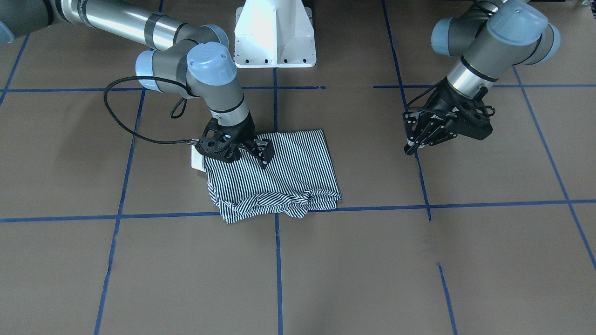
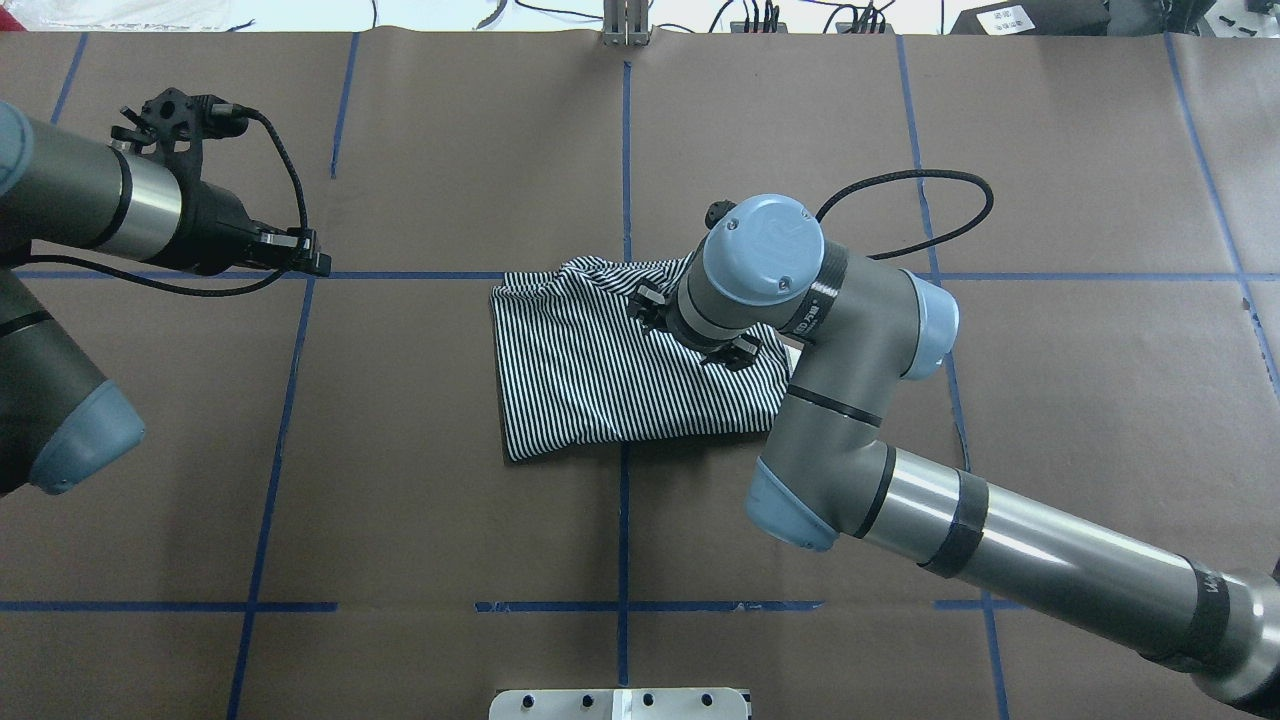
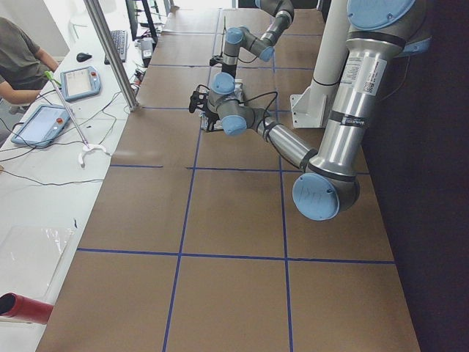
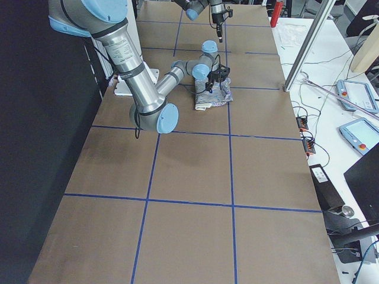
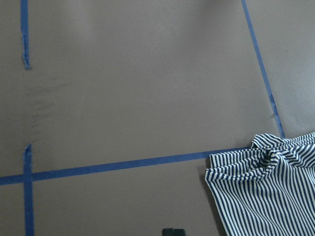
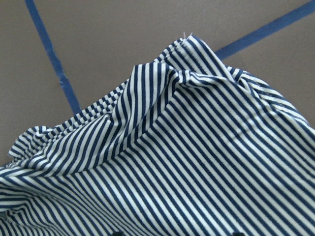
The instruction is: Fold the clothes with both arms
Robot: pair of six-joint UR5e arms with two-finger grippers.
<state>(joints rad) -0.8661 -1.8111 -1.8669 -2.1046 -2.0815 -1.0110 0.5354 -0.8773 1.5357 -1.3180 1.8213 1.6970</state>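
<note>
Overhead exterior, striped shirt (image 2: pixel 600 370) crosswise, collar (image 1: pixel 196 160) at robot's right, right tool (image 1: pixel 251 156) apart above it, left tool (image 2: pixel 318 265) together

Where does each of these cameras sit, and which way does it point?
Front-facing: across the table, looking steeply down towards the pedestal base; right arm, left arm, striped shirt.
Overhead: behind the base, looking forward and down; both arms.
Exterior left: table's end; left arm nearest.
Exterior right: opposite end; right arm nearest.
Left wrist: looking down at table and shirt corner; tips of its fingers.
Right wrist: close over the shirt.
Front-facing and overhead share shirt and arms.
</note>
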